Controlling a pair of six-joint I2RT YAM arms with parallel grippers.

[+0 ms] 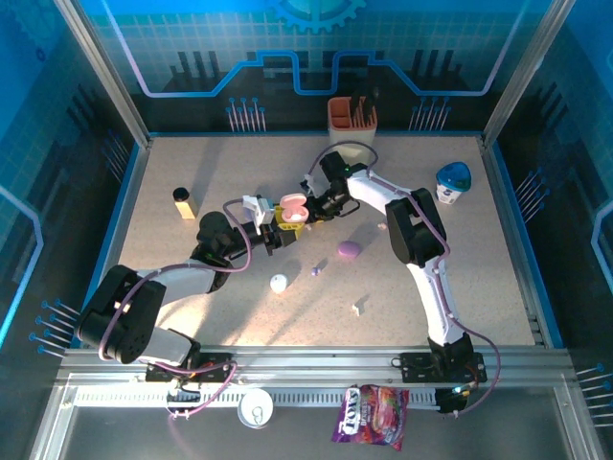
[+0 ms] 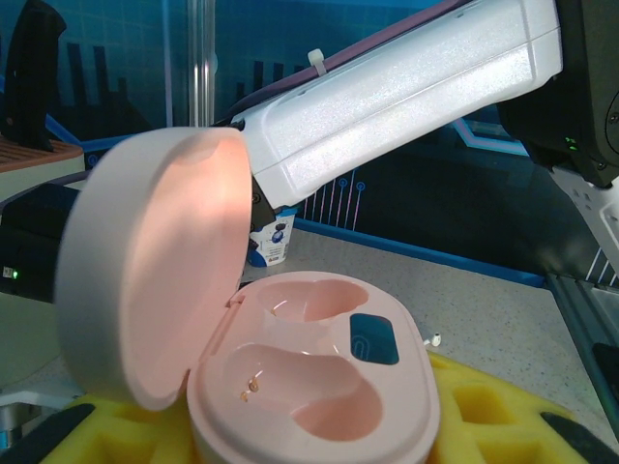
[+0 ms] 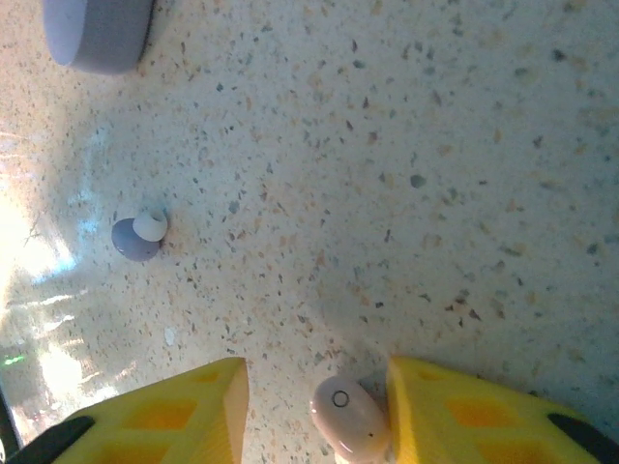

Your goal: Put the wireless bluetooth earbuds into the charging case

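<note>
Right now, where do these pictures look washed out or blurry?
Top external: a sun patch bleaches the near middle of the table. Left wrist: the lid of the pink case looms slightly soft, and the white arm link glares. Right wrist: glare whitens the left edge; the right pincer is out of focus, while the pink earbud between its fingers looks sharper.

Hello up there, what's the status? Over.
Left claw gripping open pale pink plastic charging case, both sockets empty. Right claw open around small pale pink plastic earbud on table. Purple earbud lies apart.
</note>
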